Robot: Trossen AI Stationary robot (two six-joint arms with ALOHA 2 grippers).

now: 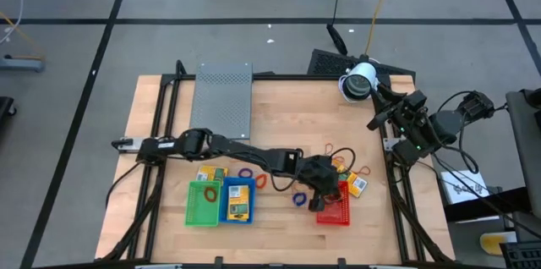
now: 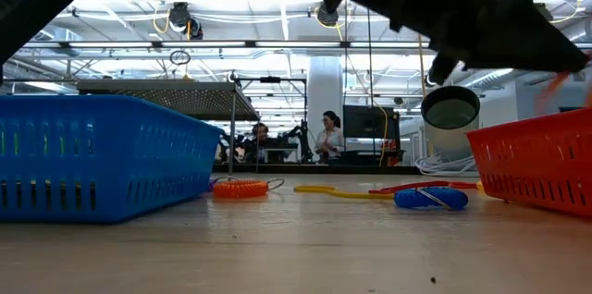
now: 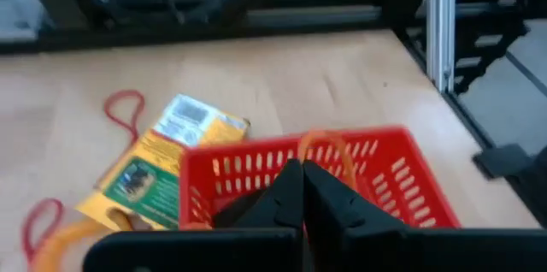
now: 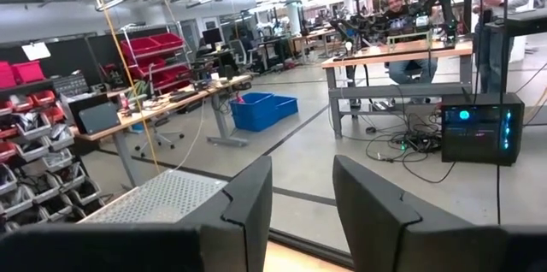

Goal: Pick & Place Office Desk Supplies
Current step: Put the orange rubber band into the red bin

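My left gripper (image 1: 324, 191) (image 3: 302, 178) is shut over the red basket (image 1: 338, 213) (image 3: 239, 156), with an orange rubber band (image 3: 326, 142) at its fingertips. A yellow-orange packet (image 3: 162, 169) (image 1: 357, 186) lies flat on the table beside that basket. Red band loops (image 3: 124, 105) lie near it. Purple (image 1: 246, 172), red (image 1: 260, 182) and blue (image 1: 300, 199) bands lie on the wood between the baskets. Another packet (image 1: 239, 201) lies in the blue basket (image 1: 238, 211). My right gripper (image 4: 303, 208) waits open at the table's right edge (image 1: 404, 125), high above the table. My left gripper pinches the orange rubber band between its two shut fingertips (image 3: 291, 188). The loop (image 3: 342, 154) sticks out beyond the fingertips, lifted clear above the red basket's inside. Which part of the band sits between the fingers is hidden by the fingers themselves.
A green basket (image 1: 201, 204) stands left of the blue one near the near edge. The large grey perforated box (image 1: 223, 100) sits at the far edge. In the low view, orange (image 2: 240, 188), yellow (image 2: 338, 190) and blue (image 2: 430, 199) bands lie on the wood. People sit beyond the table.
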